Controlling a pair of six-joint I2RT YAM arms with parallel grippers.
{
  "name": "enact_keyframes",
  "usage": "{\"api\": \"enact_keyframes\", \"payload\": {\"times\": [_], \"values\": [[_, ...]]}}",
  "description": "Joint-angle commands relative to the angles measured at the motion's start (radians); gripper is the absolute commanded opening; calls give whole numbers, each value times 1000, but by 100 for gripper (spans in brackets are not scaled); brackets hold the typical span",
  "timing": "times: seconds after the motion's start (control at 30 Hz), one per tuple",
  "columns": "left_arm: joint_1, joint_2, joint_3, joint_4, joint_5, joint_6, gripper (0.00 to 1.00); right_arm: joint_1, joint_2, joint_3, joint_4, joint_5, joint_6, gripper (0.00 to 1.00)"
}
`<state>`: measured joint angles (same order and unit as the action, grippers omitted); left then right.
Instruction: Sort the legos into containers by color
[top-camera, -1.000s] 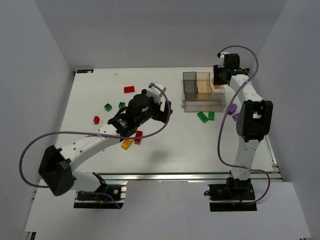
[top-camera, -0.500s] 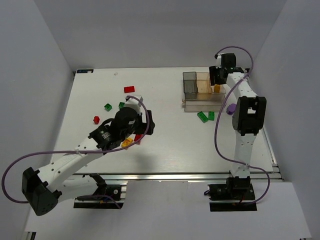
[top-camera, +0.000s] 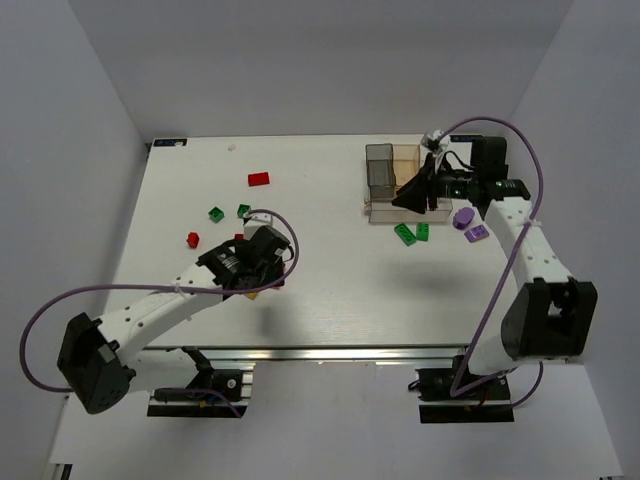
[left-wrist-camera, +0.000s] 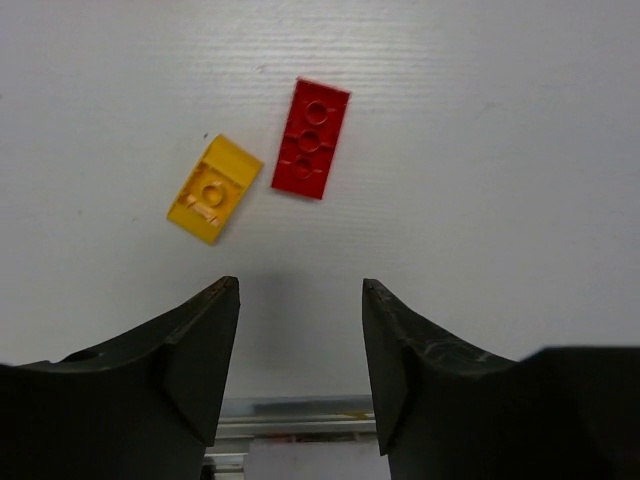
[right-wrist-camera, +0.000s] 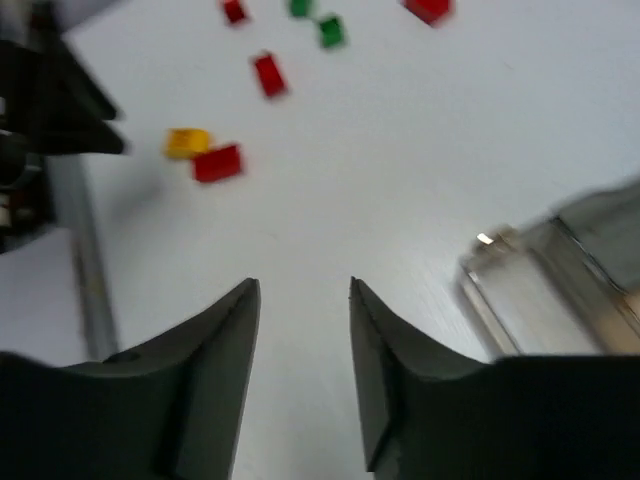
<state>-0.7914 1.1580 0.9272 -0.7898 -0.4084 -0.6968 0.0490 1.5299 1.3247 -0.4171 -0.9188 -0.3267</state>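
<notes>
Containers (top-camera: 380, 170) sit at the table's (top-camera: 330, 290) one o'clock, with the right gripper (right-wrist-camera: 303, 300) released beside them. Only the left wrist view shows the left gripper (left-wrist-camera: 300, 300) unclenched and empty, a yellow lego (left-wrist-camera: 213, 189) at eleven o'clock and a red lego (left-wrist-camera: 311, 139) at twelve.

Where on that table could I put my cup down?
Widest bare patch: mid-table, between the far red lego and the containers. Also the near strip below the green legos. Crowded: around the left arm, and by the purple legos.
</notes>
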Motion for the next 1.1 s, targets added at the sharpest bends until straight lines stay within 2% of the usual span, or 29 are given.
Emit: {"api": "enact_keyframes", "payload": {"times": [0.0, 0.1, 0.13, 0.37, 0.57, 0.73, 1.07], "values": [[14, 37, 15, -114, -76, -66, 62, 12, -77, -106, 38, -385, -144, 51], [40, 55, -28, -62, -98, -47, 64, 5, -138, -128, -31, -434, -239, 68], [49, 81, -33, -49, -90, -27, 69, 6, -152, -127, -41, -436, -250, 70], [135, 167, -76, 27, 32, 42, 81, -5, -244, -177, -23, -466, -284, 72], [208, 215, -85, 41, 97, 169, 85, -15, -237, -179, -49, -500, -310, 73], [261, 250, -82, 92, 184, 267, 83, -21, -228, -165, -89, -514, -342, 73], [316, 359, -42, 132, 266, 335, 66, -37, -228, -171, -92, -537, -342, 74]]}}
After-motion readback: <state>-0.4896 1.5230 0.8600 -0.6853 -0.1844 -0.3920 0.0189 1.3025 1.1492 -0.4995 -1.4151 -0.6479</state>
